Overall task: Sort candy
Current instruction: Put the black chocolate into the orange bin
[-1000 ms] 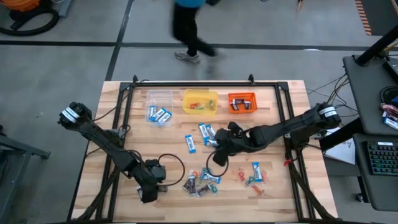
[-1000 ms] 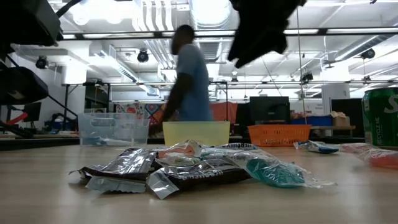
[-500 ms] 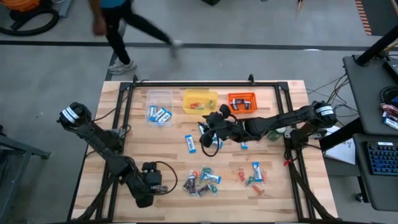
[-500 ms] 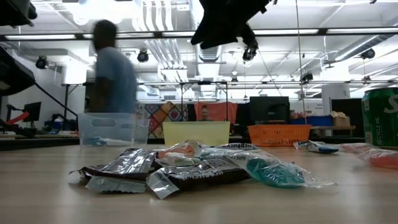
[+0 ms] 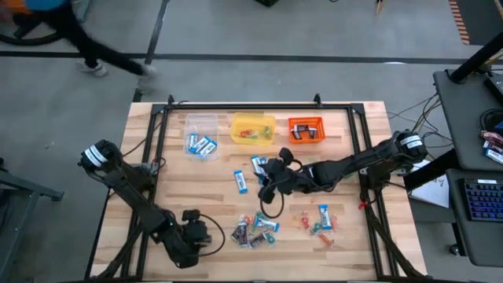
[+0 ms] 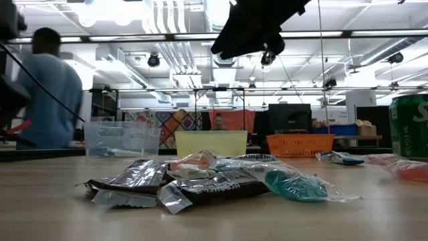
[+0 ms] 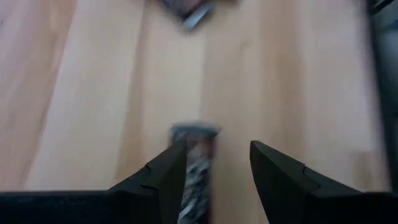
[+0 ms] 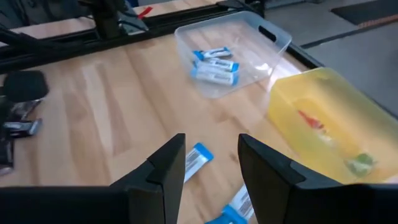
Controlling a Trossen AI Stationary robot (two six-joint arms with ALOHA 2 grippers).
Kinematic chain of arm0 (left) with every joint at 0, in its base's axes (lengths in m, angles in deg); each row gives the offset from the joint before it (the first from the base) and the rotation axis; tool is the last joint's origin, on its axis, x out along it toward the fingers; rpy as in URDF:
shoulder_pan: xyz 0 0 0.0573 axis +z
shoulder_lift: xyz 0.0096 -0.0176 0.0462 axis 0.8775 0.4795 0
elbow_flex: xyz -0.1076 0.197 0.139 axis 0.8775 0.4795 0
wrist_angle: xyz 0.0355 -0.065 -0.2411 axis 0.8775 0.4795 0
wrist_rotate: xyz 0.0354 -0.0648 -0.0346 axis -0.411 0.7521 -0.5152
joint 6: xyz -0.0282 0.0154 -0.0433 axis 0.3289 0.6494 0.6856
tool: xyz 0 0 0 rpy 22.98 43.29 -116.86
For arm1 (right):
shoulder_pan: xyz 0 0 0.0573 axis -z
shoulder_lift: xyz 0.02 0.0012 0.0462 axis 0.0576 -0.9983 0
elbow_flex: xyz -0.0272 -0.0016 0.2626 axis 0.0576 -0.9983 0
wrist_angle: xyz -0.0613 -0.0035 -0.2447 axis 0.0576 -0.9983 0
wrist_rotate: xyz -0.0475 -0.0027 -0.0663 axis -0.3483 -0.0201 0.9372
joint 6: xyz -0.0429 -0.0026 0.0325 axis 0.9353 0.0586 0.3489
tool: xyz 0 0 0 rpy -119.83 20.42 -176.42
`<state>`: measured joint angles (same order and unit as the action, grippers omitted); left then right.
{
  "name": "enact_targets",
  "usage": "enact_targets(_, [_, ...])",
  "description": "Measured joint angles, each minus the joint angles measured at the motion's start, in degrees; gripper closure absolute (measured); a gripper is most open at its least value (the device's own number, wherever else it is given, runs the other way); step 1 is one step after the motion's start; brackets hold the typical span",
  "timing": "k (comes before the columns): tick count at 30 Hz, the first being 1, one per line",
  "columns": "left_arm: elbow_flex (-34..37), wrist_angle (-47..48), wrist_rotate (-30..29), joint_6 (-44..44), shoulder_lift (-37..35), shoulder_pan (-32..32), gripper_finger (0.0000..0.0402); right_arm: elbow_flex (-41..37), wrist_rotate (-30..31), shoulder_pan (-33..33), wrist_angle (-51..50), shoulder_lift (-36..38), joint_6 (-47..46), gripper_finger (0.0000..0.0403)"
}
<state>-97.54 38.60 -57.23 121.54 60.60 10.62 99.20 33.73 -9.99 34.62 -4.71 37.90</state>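
Note:
Loose candy lies on the wooden table: a pile of dark brown and silver sweets [image 5: 251, 232] [image 6: 200, 179], blue-and-white ones [image 5: 241, 181] [image 8: 196, 159], and tiny red and green ones [image 5: 316, 228]. My left gripper [image 5: 204, 235] [image 7: 214, 180] is open at table height left of the pile. A dark, silver-ended sweet [image 7: 194, 171] sits between its fingers. My right gripper [image 5: 267, 179] [image 8: 211, 163] is open and empty. It hovers above the blue-and-white sweets near the table's middle and shows at the top of the low view [image 6: 257, 27]. My left gripper has the dark, silver-ended sweet lying lengthwise along the inner side of one finger [image 7: 168, 177]. The other finger [image 7: 273, 174] stands clear of it. Whether the sweet rests on the table or hangs at that finger, I cannot tell.
Three tubs stand in a row at the far edge: a clear one [image 5: 201, 134] [image 8: 233, 53] with blue-and-white sweets, a yellow one [image 5: 253, 128] [image 8: 323, 118] and an orange one [image 5: 306, 130]. A green can [image 6: 409, 127] stands at the right. A person walks beyond the table [image 6: 47, 94].
My right gripper swung from above the table's middle toward the far edge and the tubs, then came back part of the way toward the near edge. It stayed open and high. The person beyond the table walked to the left.

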Motion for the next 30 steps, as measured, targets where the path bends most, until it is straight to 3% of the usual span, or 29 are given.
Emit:
enact_targets(8, [-3.2,1.8,-2.3,0.0,7.3,-0.9,0.0252,-0.2,0.1,-3.2,0.2,0.0,-3.1,0.0265])
enact_targets(14, [-5.6,6.1,-2.8,-0.1,7.9,-1.0,0.0323,-0.2,0.3,-6.7,0.3,-0.1,-6.8,0.0276])
enact_targets(19, [-5.2,7.8,-2.6,-5.1,4.7,-1.0,0.0392,-0.9,0.5,-11.2,4.0,-1.6,-7.6,0.0283])
enact_targets(25, [-5.2,7.3,-9.4,-15.0,-2.9,0.7,0.0388,-1.2,6.5,-12.3,11.6,-2.7,-1.7,0.0287])
enact_targets(30, [-5.2,1.5,-15.8,-29.4,-10.5,4.0,0.0393,-1.1,4.7,-11.6,19.6,-2.7,7.9,0.0283])
